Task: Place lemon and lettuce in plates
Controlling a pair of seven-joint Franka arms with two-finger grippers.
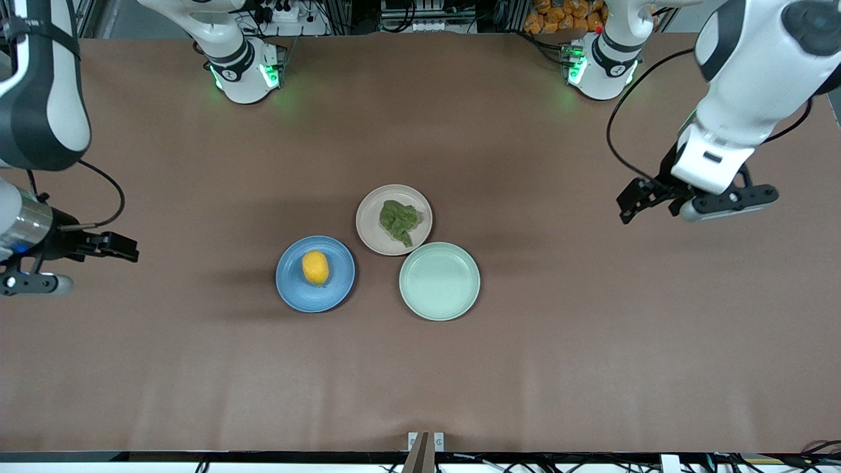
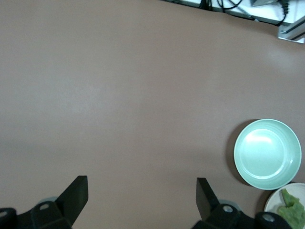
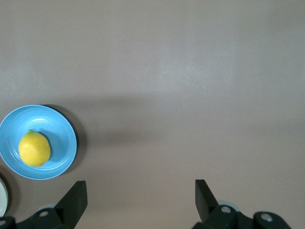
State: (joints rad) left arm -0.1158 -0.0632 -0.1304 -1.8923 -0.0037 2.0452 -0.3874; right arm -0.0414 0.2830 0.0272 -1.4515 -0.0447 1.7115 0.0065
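Resting in plates, lemon (image 1: 315, 267) and lettuce (image 1: 399, 221) look safe (both placed); left gripper (image 2: 141, 200) and right gripper (image 3: 140, 200), spread empty near table ends, risk only a careless sweep.

Brown table (image 1: 591, 368), cluttered equipment along its back edge.

Three plates (image 1: 439, 309) clustered (mid-table)

High front camera faces both bases; wrist cameras look straight down, each apparently sharing two plates with it.
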